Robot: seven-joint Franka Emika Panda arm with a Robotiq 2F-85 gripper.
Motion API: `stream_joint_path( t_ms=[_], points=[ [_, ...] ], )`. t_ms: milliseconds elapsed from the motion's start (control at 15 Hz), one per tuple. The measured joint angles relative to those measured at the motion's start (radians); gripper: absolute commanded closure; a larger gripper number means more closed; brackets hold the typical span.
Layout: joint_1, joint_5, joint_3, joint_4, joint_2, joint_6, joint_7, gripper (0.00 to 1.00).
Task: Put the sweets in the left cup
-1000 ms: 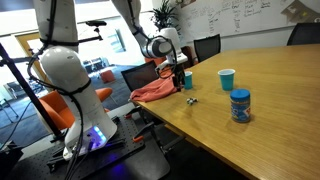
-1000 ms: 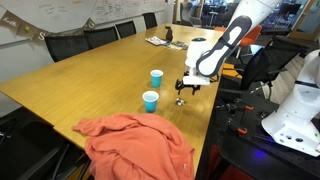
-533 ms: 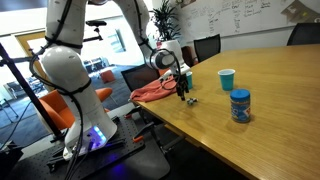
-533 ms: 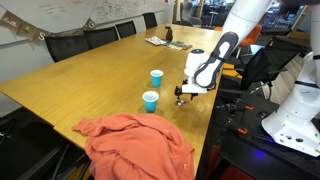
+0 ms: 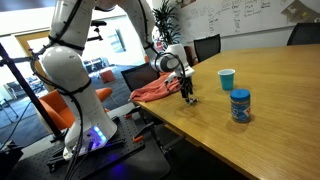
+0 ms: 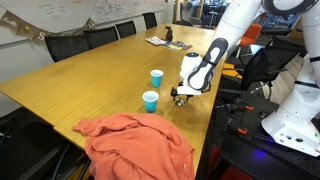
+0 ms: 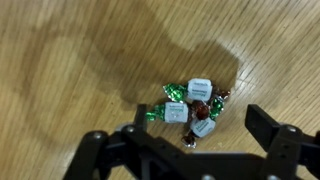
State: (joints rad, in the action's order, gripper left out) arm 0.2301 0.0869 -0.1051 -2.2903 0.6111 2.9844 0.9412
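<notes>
Wrist view: the sweets (image 7: 190,105) are seen clustered on the wooden table (image 7: 70,50)
The gripper (image 7: 192,130) is held released, its jaws spread wide with the cluster framed between them and nothing grasped; in an exterior view (image 6: 178,97) it is lowered near the table edge

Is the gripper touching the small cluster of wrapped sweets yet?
Apart. In the wrist view the open gripper straddles the cluster of wrapped sweets; bare wooden tabletop shows between the right fingertip and the wrappers.
</notes>
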Motion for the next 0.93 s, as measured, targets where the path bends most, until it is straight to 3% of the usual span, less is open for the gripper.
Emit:
stream_joint_path(
  t_ms=[133, 600, 733, 933],
  points=[
    [0.0, 0.015, 0.0, 0.021, 0.019, 0.0, -0.018, 0.32],
    [-0.003, 0.053, 0.0, 0.049, 0.053, 0.0, -0.059, 0.87],
    [-0.002, 0.057, 0.0, 0.055, 0.053, 0.0, -0.06, 0.98],
    [0.0, 0.057, -0.002, 0.057, 0.051, 0.0, -0.06, 0.96]
  ],
)
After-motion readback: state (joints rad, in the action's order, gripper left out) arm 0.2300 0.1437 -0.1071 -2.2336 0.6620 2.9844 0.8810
